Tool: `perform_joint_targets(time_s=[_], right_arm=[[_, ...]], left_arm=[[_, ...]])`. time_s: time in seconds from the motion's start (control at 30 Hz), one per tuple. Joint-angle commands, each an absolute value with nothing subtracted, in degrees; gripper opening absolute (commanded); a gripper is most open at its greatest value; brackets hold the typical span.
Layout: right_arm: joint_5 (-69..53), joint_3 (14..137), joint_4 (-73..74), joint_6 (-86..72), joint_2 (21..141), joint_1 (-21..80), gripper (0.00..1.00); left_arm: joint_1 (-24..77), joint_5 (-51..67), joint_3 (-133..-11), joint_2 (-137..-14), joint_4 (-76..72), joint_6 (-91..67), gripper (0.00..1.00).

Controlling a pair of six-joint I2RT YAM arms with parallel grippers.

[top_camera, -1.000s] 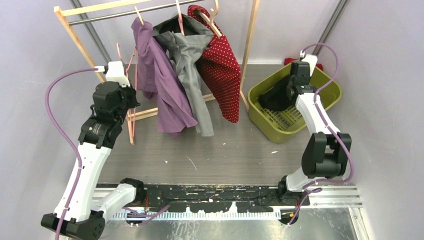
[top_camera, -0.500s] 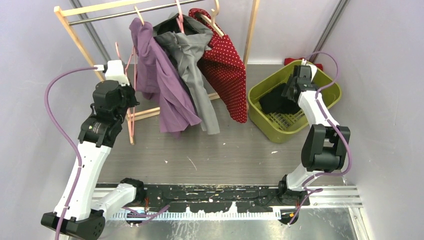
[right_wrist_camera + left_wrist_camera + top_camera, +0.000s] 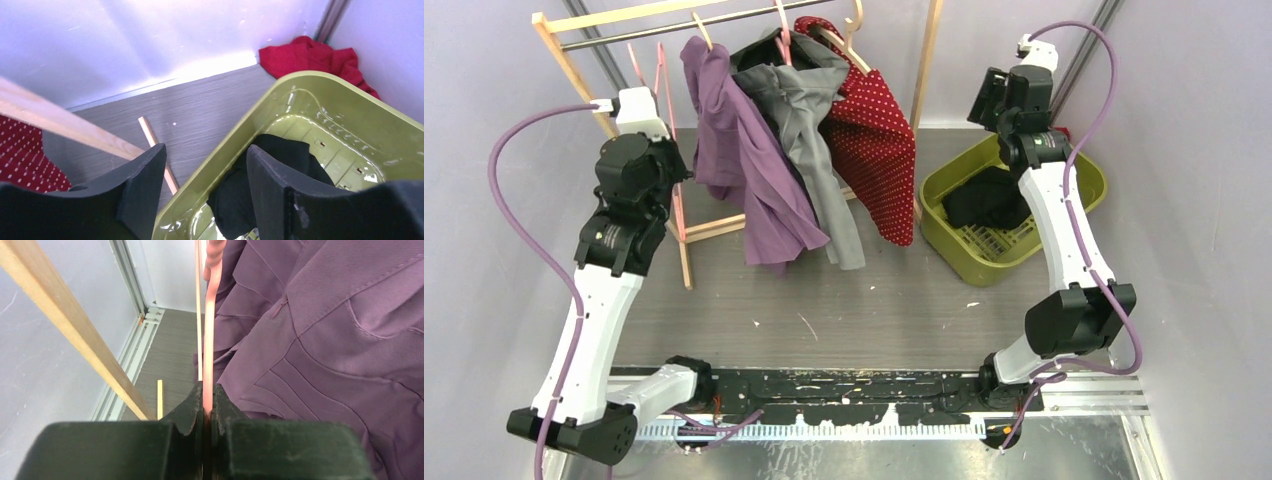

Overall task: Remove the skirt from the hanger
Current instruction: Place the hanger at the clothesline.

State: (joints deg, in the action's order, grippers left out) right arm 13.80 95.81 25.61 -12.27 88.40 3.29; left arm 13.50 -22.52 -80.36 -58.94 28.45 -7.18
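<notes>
A black skirt [image 3: 986, 197] lies crumpled in the green basket [image 3: 1092, 190], off any hanger. My right gripper [image 3: 984, 97] hovers high above the basket's far left corner, open and empty. Its wrist view shows the skirt [image 3: 231, 202] below the spread right gripper [image 3: 206, 150], over the basket's rim [image 3: 280, 90]. My left gripper [image 3: 669, 165] is shut on the lower part of a bare pink hanger [image 3: 662, 90], which reaches up toward the rack's rail. In the left wrist view the hanger [image 3: 209, 340] runs straight up out of the closed left gripper [image 3: 208, 395].
A wooden rack [image 3: 574, 75] with a metal rail [image 3: 674, 28] carries a purple garment [image 3: 754, 180], a grey one [image 3: 814, 130] and a red dotted one [image 3: 874, 150] on other hangers. A red cloth [image 3: 315, 55] lies behind the basket against the wall.
My right gripper opened, let the black skirt drop into the basket, and rose up and back. My left arm lifted the pink hanger higher, toward the rail.
</notes>
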Motion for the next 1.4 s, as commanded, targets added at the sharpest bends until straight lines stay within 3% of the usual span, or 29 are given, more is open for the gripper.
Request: perform_joint_targets(time_s=[0.0, 0.1, 0.53, 0.9, 1.03, 1.1, 1.13, 1.37], right_arm=[[13.69, 98.86, 23.89, -10.71, 88.57, 4.72, 0.68], [12.90, 98.30, 23.04, -10.90, 88.51, 4.91, 0.65], [13.18, 96.62, 21.89, -11.43, 89.61, 4.97, 0.69], [12.44, 98.00, 22.76, -11.43, 90.62, 4.92, 0.73], [11.01, 97.63, 22.73, -11.33, 90.45, 4.92, 0.83], [11.03, 97.32, 22.51, -11.52, 90.28, 5.01, 0.97], [11.41, 97.33, 22.57, -11.90, 90.27, 5.03, 1.00], [10.82, 97.07, 23.90, -13.01, 90.25, 5.46, 1.00]], left_arm=[[13.71, -24.26, -82.47, -61.60, 21.26, -5.50, 0.00], [13.67, -24.19, -82.82, -63.33, 19.63, -5.07, 0.00], [13.71, -25.01, -77.06, -61.10, 6.65, -3.62, 0.00], [12.77, -25.54, -79.67, -67.22, 4.07, -2.11, 0.00], [11.58, -25.38, -80.21, -69.23, 2.67, -2.66, 0.00], [11.01, -25.36, -80.83, -70.18, 2.11, -2.94, 0.00], [10.85, -25.35, -81.05, -70.63, 1.85, -2.98, 0.00], [9.19, -26.98, -81.69, -72.16, 2.00, -3.87, 0.00]])
